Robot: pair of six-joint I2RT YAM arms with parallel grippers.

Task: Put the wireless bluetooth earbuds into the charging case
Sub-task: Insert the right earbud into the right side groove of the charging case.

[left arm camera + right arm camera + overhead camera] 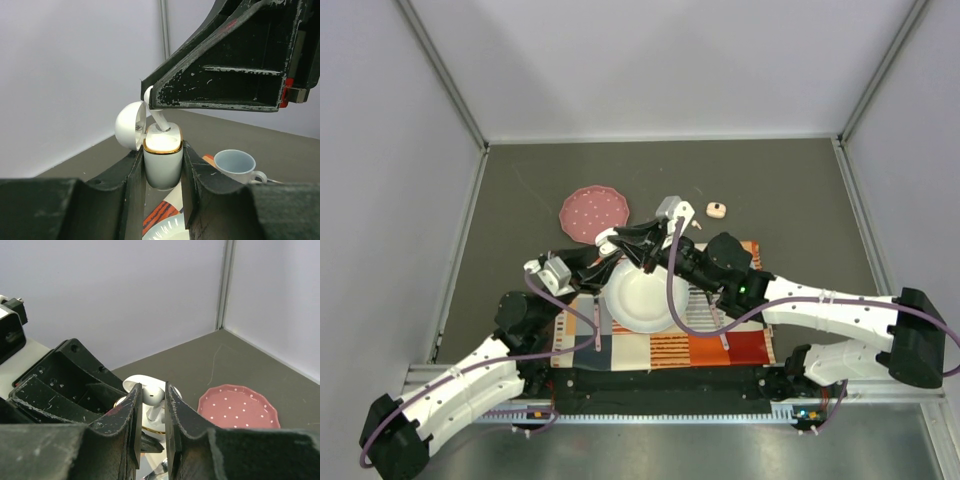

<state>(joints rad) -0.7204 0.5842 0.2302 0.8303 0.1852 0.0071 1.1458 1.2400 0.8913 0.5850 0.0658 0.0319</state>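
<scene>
My left gripper (163, 167) is shut on the white charging case (163, 159), which has a gold rim and stands upright with its lid (131, 125) flipped open to the left. My right gripper (151, 399) is shut on a white earbud (153, 395) and holds it right above the case, with the stem (160, 120) reaching into the case's opening. In the top view both grippers meet above the white plate, the left (604, 251) and the right (624, 241). A small cream-peach box-like thing (716, 210) and a tiny white earbud (695, 224) lie on the table behind the right arm.
A pink dotted plate (593, 212) sits at the back left, also seen in the right wrist view (238, 407). A white plate (642, 297) lies on a striped mat (665, 347) under the grippers. A pale blue cup (237, 166) stands to the right of the case.
</scene>
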